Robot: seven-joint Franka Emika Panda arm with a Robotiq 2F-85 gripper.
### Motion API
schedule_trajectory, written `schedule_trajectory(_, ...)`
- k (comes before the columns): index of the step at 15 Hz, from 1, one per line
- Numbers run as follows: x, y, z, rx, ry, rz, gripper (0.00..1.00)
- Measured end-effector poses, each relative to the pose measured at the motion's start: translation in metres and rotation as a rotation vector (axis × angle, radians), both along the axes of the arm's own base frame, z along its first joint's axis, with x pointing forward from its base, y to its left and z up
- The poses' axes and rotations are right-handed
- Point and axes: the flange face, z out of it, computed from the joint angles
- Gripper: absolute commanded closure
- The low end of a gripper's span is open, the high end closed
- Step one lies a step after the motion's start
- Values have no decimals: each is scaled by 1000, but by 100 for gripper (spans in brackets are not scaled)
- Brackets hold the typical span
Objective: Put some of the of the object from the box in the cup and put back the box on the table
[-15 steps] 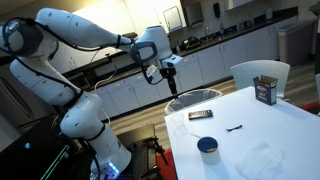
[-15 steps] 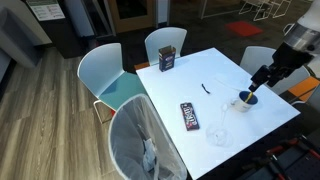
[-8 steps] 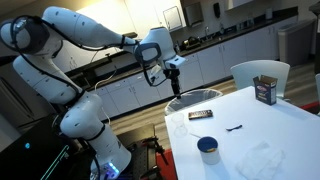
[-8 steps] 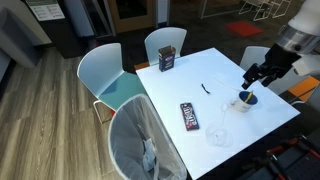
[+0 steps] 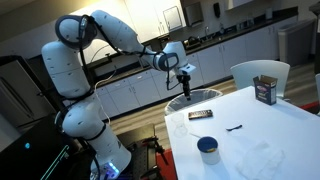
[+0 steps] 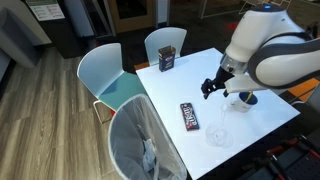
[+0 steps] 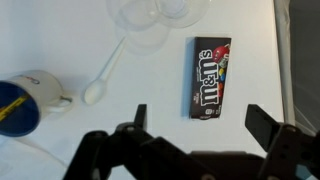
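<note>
The flat dark box with M&M's lettering lies on the white table in both exterior views and in the wrist view. The white cup with a dark-blue inside stands near the table's edge; in an exterior view it is partly hidden behind my arm, and in the wrist view it sits at the left edge. My gripper is open and empty, hovering above the table just beside one end of the box.
A tall brown container with a white label stands at the far side. A white spoon and clear glassware lie near the box. A small black item is on the table. Chairs surround it.
My arm has moved across and down and now holds the gripper over the box. The box, cup and container have not moved.
</note>
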Motion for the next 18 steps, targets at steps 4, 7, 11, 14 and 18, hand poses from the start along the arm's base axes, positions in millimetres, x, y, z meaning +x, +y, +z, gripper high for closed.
schedule_trajectory(4, 11, 36, -47, 4, -33, 72, 0)
schedule_trajectory(7, 10, 53, -82, 13, -48, 108, 0)
schedule_trajectory(11, 7, 63, -107, 10, -38, 120, 0)
schedule_trajectory(14, 8, 61, -107, 8, -39, 115, 0)
schedule_trajectory(18, 7, 62, -117, 1, -52, 120, 0)
